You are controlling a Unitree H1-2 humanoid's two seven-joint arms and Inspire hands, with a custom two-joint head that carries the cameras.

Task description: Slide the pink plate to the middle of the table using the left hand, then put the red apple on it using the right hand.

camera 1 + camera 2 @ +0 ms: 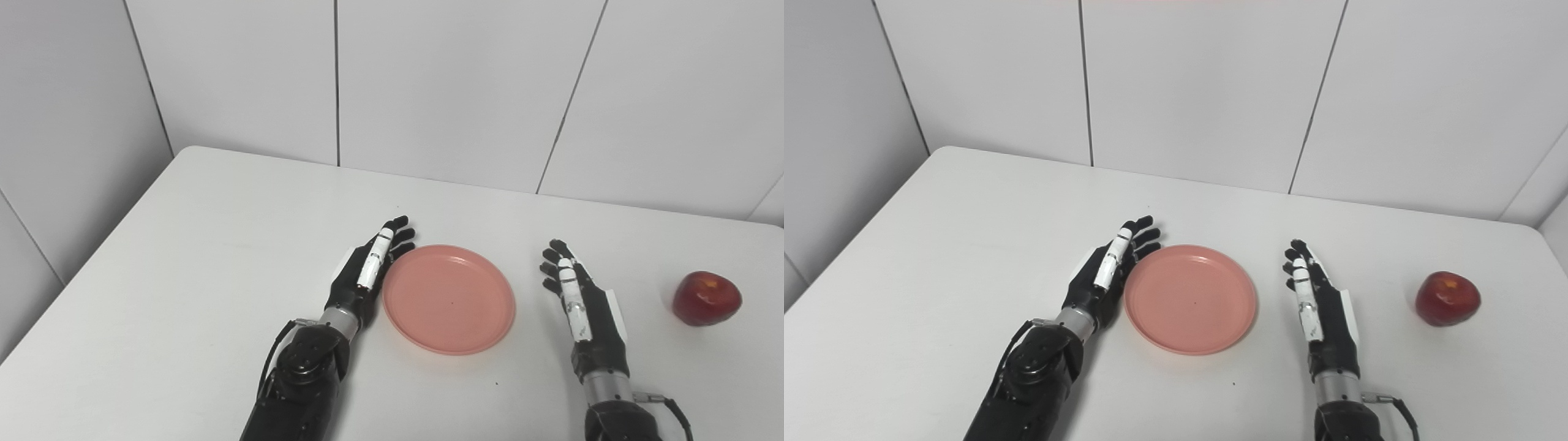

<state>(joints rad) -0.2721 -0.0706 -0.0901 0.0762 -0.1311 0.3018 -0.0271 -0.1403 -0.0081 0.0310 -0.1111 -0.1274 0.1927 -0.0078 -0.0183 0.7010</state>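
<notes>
Counting first: one round pink plastic plate [449, 299], one glossy red apple [707, 298], two hands of mine, both on one white rectangular table [184, 275].

Plate: lies flat, rim up, roughly mid-table, a little toward the near edge. Round, so no long axis to note. Nothing rests on it beyond a tiny dark speck near its centre.

Apple: stands upright well to the right of the plate, top dimple facing up with a yellowish patch around it; no stem that I can make out. Nearly as wide as tall, no clear long axis. It touches nothing but the table.

Left hand [366, 266]: set on edge just left of the plate, palm side toward the rim, fingers [398, 233] stretched out straight and a little apart at the tips, pointing far and slightly right. It is right against the plate's left rim; I cannot tell if there is real contact. Holding nothing.

Right hand [579, 300]: between plate and apple, clear of both, nearer the plate. Also on edge, fingers straight and a little apart at the tips, pointing far and slightly left. Holding nothing.

Surroundings: white tiled wall [459, 86] with dark seams behind the far table edge, and another to the left. Bare tabletop lies between right hand and apple; only my own right hand sits between apple and plate.
</notes>
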